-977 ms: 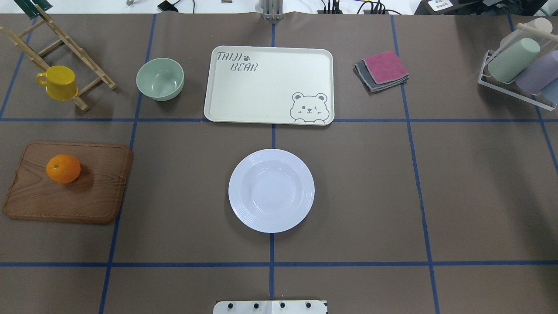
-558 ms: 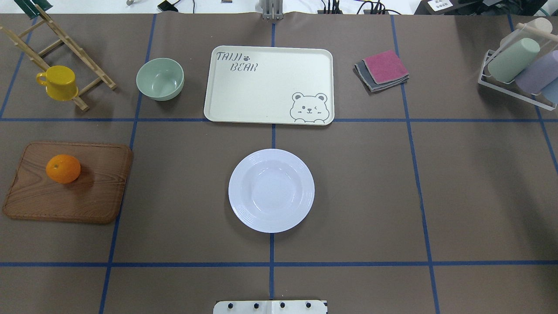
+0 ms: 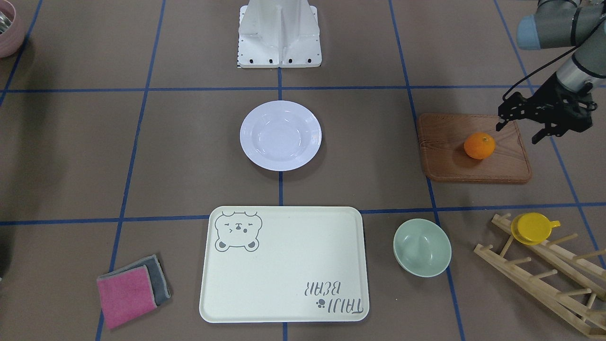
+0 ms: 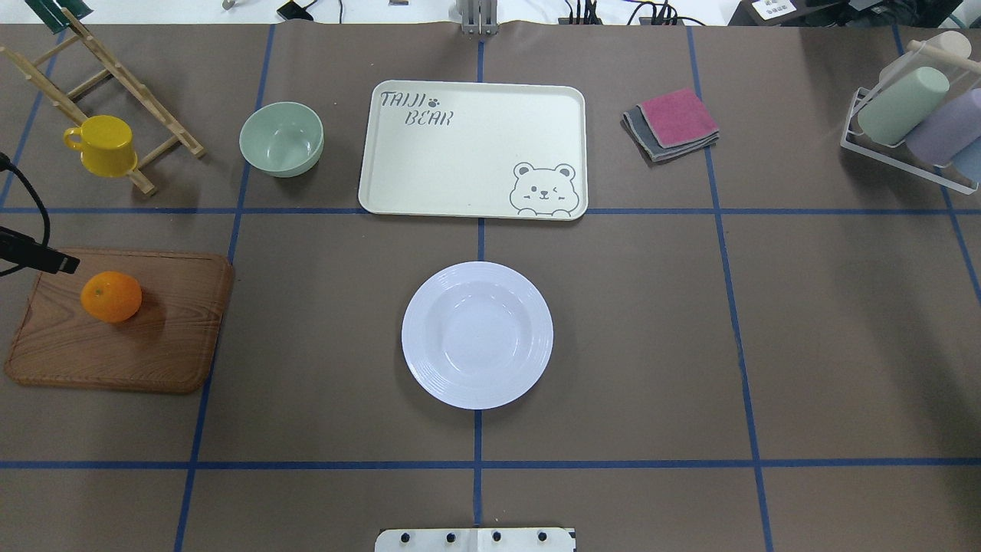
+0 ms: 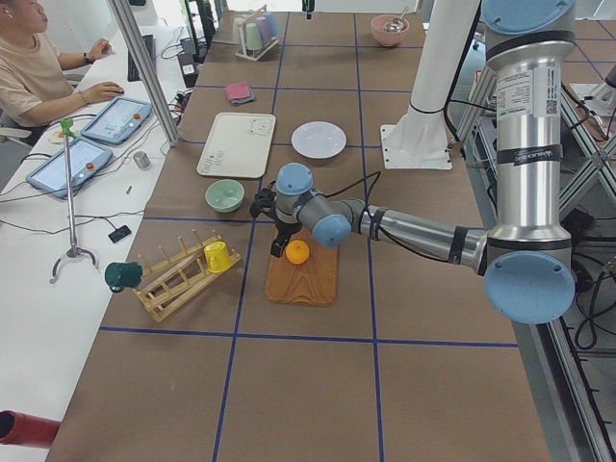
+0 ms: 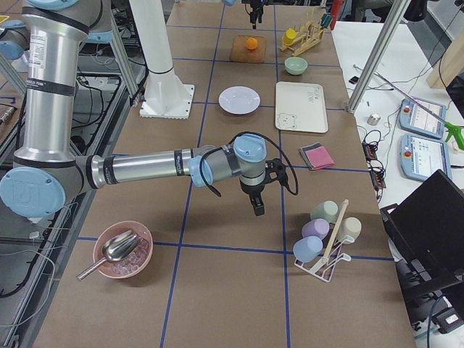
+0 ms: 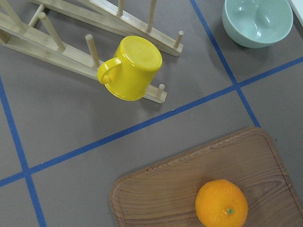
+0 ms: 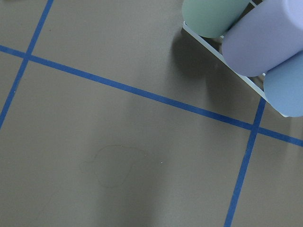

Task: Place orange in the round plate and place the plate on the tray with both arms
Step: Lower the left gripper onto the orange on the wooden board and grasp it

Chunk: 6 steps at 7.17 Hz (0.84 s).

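Exterior front-facing view: task items lie apart on the counter.
Orange: on the wooden board, at the robot's left.
Round plate: mid-counter, between the robot's base and the tray, touching neither.
Left claw: fingers spread wide, gripping nothing, raised just beside the orange.
Right claw: near the cup rack; its fingers are spread wide.

Glossy round plate, wood-grained board
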Each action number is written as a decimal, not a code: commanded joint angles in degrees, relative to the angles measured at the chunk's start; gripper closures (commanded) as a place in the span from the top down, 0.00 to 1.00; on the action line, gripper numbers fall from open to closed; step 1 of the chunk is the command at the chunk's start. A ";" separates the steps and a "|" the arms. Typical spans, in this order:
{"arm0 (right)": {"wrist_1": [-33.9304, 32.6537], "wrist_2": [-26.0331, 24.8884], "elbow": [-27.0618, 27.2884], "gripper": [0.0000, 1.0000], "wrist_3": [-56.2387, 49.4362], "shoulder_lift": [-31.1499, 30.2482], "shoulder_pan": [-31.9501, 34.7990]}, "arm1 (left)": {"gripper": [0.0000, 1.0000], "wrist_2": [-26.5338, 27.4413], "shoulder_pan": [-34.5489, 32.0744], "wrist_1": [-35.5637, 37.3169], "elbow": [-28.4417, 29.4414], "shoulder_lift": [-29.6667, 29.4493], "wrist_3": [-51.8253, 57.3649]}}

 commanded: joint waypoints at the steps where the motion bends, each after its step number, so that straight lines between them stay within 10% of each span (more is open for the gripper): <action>1: 0.00 0.00 -0.12 1.00 0.00 -0.01 -0.01 | 1.00 4.65 6.83 -0.92 0.10 0.06 -7.51; 6: 0.00 0.00 -0.39 1.00 0.00 -0.01 -0.01 | 1.00 6.00 9.58 -0.93 3.52 -0.90 -7.90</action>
